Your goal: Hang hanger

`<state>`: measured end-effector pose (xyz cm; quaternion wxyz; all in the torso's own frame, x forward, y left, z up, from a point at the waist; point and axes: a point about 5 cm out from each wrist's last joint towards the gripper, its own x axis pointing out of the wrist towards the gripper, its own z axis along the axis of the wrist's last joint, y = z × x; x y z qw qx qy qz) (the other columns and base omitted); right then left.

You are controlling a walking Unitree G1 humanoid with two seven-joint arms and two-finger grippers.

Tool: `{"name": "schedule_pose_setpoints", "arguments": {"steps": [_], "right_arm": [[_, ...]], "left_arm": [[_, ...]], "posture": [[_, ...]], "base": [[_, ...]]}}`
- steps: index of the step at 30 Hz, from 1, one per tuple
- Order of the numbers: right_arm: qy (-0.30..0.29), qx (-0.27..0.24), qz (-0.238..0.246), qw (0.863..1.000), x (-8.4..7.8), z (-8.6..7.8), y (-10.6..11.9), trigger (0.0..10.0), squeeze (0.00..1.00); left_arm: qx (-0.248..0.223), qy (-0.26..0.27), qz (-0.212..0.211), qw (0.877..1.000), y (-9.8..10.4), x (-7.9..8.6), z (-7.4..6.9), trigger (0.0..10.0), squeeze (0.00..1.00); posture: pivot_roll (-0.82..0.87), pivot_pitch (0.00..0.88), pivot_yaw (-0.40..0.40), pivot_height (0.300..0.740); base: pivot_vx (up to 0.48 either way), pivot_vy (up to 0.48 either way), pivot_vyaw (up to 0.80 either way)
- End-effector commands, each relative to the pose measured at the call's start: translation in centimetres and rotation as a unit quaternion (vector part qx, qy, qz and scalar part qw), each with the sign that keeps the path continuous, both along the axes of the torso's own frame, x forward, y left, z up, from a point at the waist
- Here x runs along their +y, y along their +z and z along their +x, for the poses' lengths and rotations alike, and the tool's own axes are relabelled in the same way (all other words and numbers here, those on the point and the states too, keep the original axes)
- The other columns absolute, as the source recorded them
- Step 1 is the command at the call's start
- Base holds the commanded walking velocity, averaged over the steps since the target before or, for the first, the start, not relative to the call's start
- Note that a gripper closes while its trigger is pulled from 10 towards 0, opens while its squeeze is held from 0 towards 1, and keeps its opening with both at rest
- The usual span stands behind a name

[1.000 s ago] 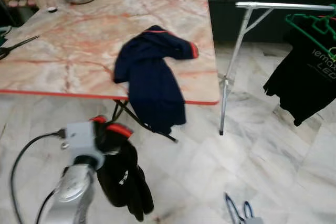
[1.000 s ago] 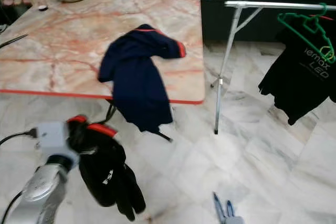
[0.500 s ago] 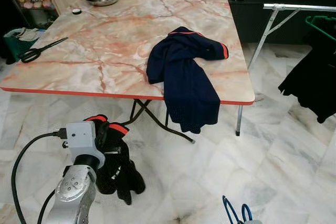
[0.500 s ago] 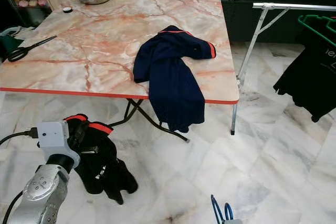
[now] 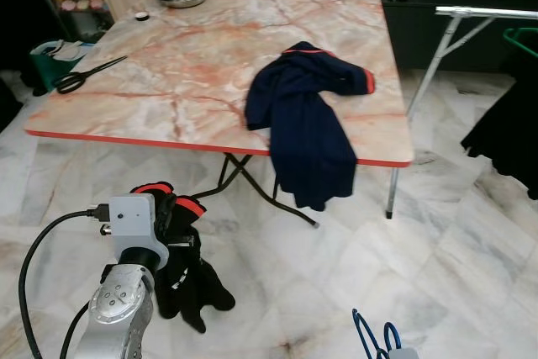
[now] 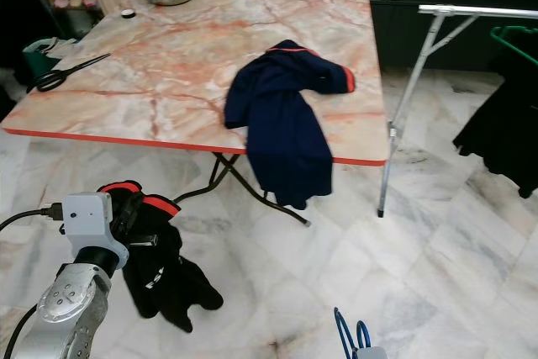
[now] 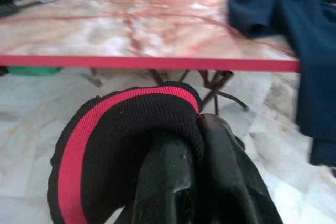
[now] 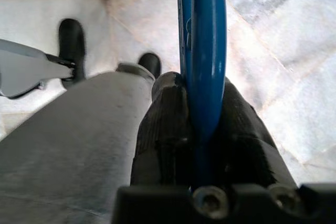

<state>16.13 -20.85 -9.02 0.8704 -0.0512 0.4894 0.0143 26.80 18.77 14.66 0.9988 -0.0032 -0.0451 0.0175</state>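
Blue hanger [image 8: 202,66] clamped in right jaws (low, over floor), left jaws gripping black garment [image 5: 181,262].

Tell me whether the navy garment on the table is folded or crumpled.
Crumpled: the navy garment lies bunched on the marble table, with one end hanging over the front edge.

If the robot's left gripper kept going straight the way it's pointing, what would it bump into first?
Probably the red edge of the marble table, with the hanging garment it holds. The left gripper, shut on a black garment with a red cuff, points nearly level, above that edge, with open floor between. Depth is hard to judge, so it might slip just beneath.
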Motion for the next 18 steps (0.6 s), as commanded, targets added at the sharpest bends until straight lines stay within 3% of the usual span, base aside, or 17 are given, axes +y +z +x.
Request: {"name": "schedule_pose_setpoints", "arguments": {"steps": [1, 8, 14, 18], "right_arm": [[-0.003, 0.02, 0.002, 1.0, 0.4, -1.2, -0.6, 10.0, 0.0], [0.0, 0.02, 0.003, 1.0, 0.8, -1.3, -0.7, 10.0, 0.0], [-0.003, 0.016, -0.001, 1.0, -0.1, -1.1, -0.4, 10.0, 0.0], [-0.003, 0.015, -0.001, 1.0, -0.2, -1.1, -0.4, 10.0, 0.0]], "left_arm": [[-0.014, -0.003, 0.001, 1.0, 0.5, 0.0, -0.1, 10.0, 0.0], [-0.015, -0.005, 0.0, 1.0, 0.5, 0.1, -0.1, 10.0, 0.0], [-0.02, -0.005, -0.002, 1.0, 0.7, 0.2, -0.1, 10.0, 0.0], [-0.045, -0.019, -0.008, 0.999, 2.1, 0.1, -0.1, 10.0, 0.0]], "posture": [[0.04, 0.193, 0.023, 0.74], [0.04, 0.194, 0.023, 0.74], [0.03, 0.193, 0.026, 0.74], [0.04, 0.184, 0.028, 0.74]], "base": [[0.0, 0.0, 0.0], [0.0, 0.0, 0.0], [0.0, 0.0, 0.0], [0.0, 0.0, 0.0]]}}
